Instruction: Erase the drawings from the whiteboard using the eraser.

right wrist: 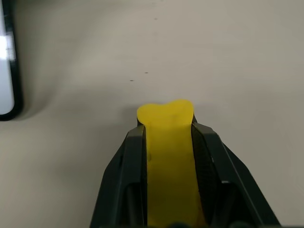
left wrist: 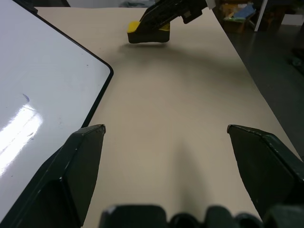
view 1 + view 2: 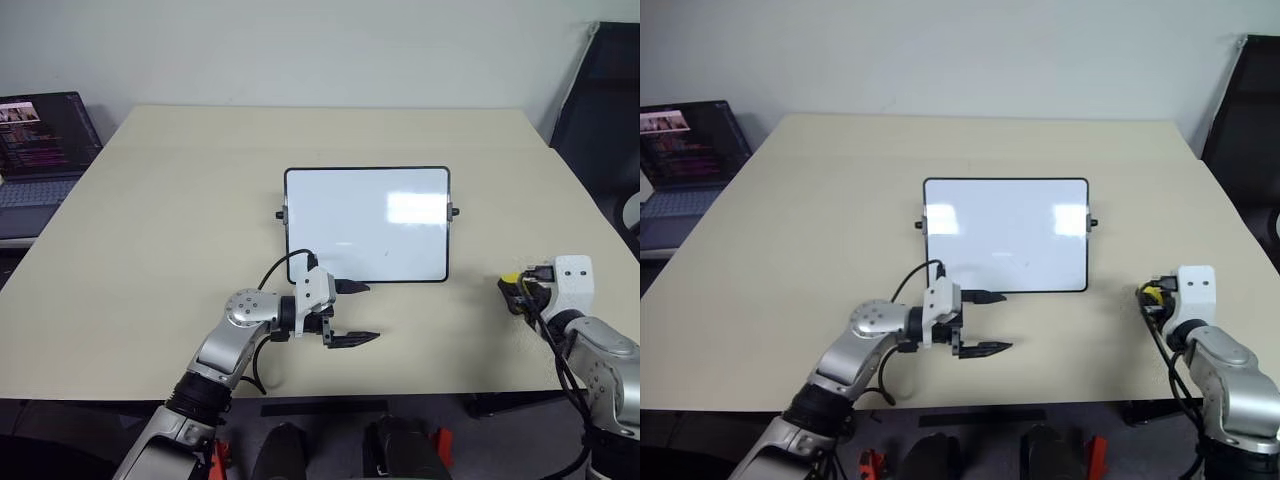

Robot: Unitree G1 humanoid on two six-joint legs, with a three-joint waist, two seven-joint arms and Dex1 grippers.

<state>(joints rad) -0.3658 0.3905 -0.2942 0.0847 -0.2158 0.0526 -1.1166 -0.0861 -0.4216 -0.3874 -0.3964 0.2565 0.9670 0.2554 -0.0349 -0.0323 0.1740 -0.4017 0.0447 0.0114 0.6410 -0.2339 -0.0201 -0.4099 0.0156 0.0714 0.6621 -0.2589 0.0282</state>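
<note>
The whiteboard [image 3: 365, 222] stands at the middle of the table, its surface mostly white with glare. A faint dark-blue mark of the drawings [image 2: 24, 98] shows near its corner in the left wrist view. My left gripper [image 3: 370, 311] hovers open just in front of the board's near edge, pointing right, with nothing between its fingers. To the right of the board and apart from it, low over the table, my right gripper [image 3: 512, 290] is shut on the yellow eraser [image 1: 166, 142]. The eraser's tip sticks out past the fingers.
An open laptop [image 3: 40, 140] stands off the table's far left corner. A dark chair [image 3: 600, 100] is at the far right. The beige table [image 3: 200, 200] spreads around the board, with its front edge close below both grippers.
</note>
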